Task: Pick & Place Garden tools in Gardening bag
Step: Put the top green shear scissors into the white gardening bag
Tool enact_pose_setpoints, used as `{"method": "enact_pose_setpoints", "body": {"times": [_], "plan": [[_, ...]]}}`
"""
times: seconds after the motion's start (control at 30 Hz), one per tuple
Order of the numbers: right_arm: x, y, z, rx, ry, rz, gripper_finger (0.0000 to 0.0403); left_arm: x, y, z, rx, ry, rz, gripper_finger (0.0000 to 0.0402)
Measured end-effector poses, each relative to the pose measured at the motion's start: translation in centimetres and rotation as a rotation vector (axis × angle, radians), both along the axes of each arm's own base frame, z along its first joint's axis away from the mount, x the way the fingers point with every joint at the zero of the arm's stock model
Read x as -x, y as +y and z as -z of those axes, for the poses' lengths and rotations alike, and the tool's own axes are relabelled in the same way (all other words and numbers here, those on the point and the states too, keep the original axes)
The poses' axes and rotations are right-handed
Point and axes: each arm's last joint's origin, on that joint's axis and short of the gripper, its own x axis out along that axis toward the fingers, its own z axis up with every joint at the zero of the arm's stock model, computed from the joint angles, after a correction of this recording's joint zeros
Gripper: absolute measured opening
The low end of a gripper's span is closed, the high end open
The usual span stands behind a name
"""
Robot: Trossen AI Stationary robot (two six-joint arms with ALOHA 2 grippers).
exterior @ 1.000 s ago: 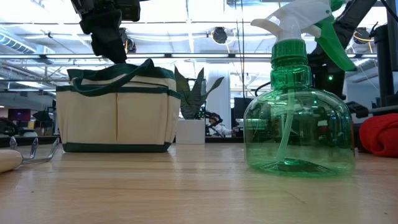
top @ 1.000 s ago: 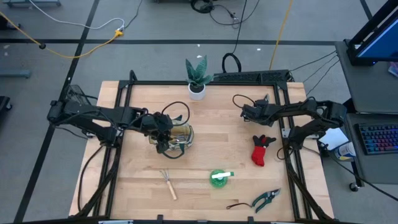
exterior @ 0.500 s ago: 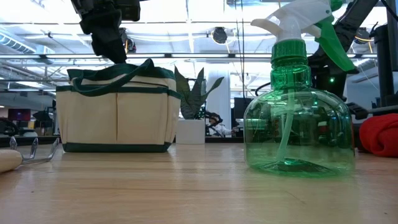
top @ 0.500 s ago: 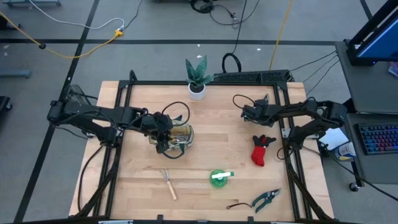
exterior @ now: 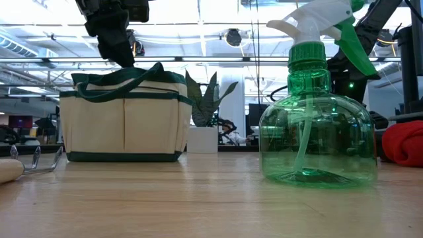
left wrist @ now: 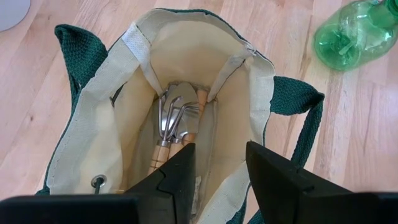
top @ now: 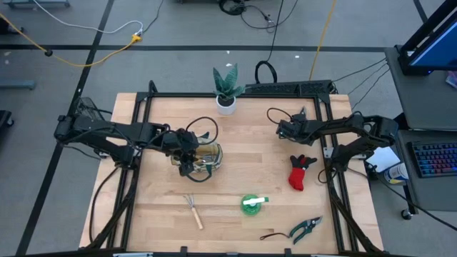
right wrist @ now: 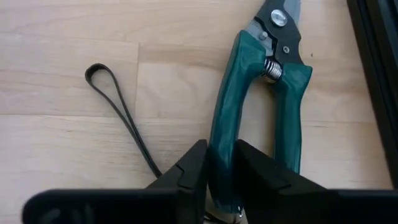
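Tabletop shears (right wrist: 261, 93) between right hand (right wrist: 219, 168).

Green plant in a white pot (top: 226, 87) at the table's (top: 243, 153) far edge; keyboard (top: 434, 158) off to one side

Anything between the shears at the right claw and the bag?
Only the spray bottle on the table between pruning shears and gardening bag. But the open left claw hangs over the bag's mouth, blocking entry from above.
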Motion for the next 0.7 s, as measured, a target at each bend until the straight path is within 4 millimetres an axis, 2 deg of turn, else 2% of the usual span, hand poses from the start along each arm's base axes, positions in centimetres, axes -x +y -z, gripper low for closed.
{"method": "enact_pose_setpoints", "body": {"times": [0.7], "plan": [[-0.72,-0.30,-0.06,0.022,-0.008,-0.106,0.0059,0.00,0.00,0.00,-0.005,0.000,0.006,0.0147]]}}
